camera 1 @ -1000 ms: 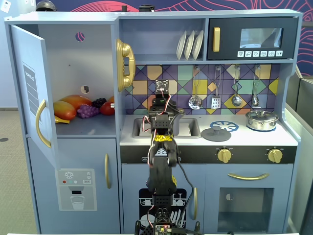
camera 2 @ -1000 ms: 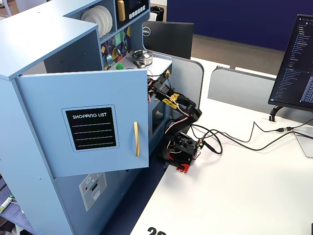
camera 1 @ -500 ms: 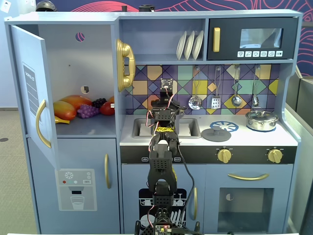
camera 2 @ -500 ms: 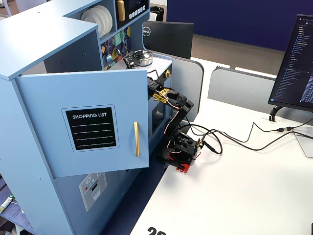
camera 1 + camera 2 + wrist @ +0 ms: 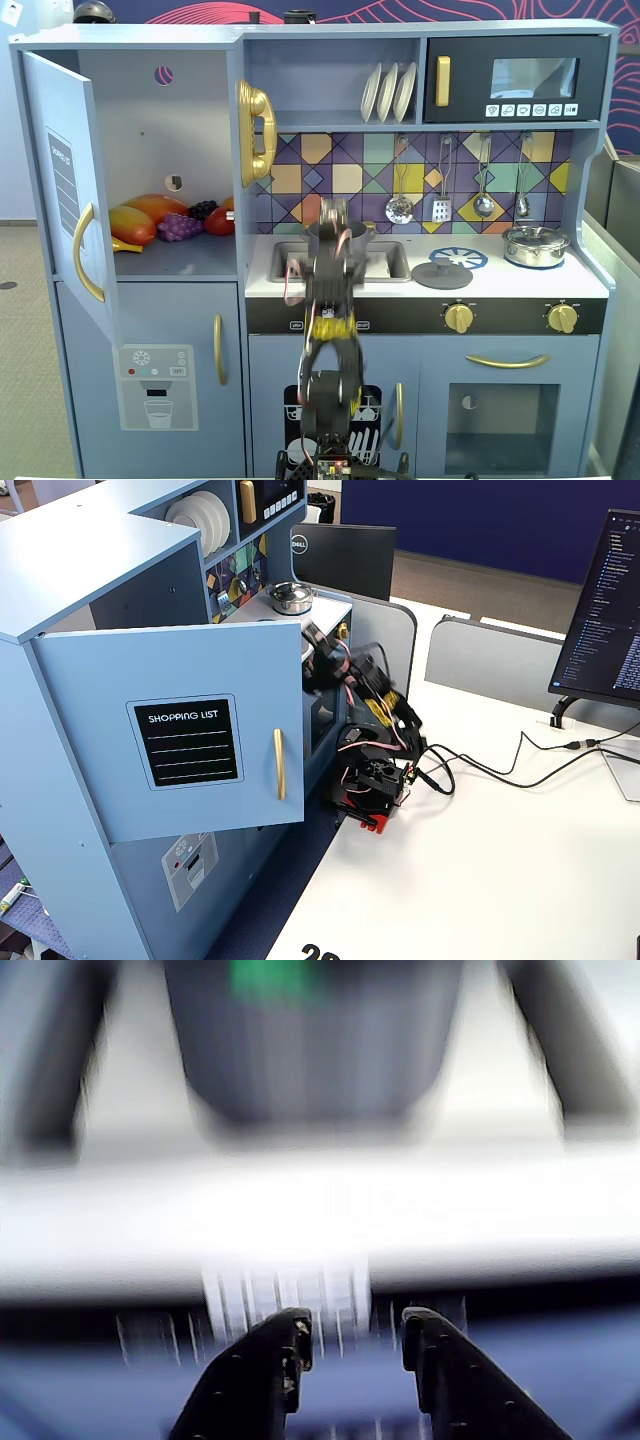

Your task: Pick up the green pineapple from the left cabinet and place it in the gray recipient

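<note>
In the wrist view the gray recipient (image 5: 310, 1050) stands straight ahead, blurred, with a patch of bright green, the green pineapple (image 5: 272, 978), showing inside its top. My gripper (image 5: 352, 1325) is open and empty, low in front of the white counter edge and apart from the pot. In a fixed view my gripper (image 5: 335, 212) is in front of the sink and hides most of the pot (image 5: 314, 238). The left cabinet (image 5: 170, 130) stands open, its door (image 5: 65, 200) swung out. No pineapple shows inside it.
The cabinet shelf holds an orange mango (image 5: 155, 208), purple grapes (image 5: 180, 227) and a red fruit (image 5: 220, 222). A gray lid (image 5: 442, 272) and a shiny lidded pot (image 5: 536, 245) sit on the counter. The open door (image 5: 190, 740) juts out beside the arm.
</note>
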Robot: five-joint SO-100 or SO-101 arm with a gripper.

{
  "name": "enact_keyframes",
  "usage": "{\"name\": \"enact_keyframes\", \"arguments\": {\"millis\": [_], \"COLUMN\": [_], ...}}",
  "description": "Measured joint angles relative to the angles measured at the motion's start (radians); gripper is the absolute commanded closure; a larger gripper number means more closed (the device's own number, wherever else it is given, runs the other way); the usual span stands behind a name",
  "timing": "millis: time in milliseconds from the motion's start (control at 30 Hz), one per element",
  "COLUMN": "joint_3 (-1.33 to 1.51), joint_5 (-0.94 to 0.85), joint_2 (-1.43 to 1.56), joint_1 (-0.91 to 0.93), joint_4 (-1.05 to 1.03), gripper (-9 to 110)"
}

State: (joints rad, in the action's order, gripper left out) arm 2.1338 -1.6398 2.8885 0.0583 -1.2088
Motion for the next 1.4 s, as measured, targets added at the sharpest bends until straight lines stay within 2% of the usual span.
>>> {"name": "enact_keyframes", "arguments": {"millis": [200, 433, 600, 767, 1067, 1400], "joint_3": [0.313, 0.71, 0.856, 0.876, 0.859, 0.848], "joint_5": [0.037, 0.098, 0.067, 0.043, 0.032, 0.071], "joint_2": [0.095, -0.003, -0.015, 0.006, 0.259, 0.296], "joint_1": [0.002, 0.0, -0.014, -0.038, -0.029, -0.025], "joint_4": [-0.023, 0.268, 0.353, 0.252, -0.14, -0.158], "gripper": [101, 101, 101, 101, 101, 99]}}
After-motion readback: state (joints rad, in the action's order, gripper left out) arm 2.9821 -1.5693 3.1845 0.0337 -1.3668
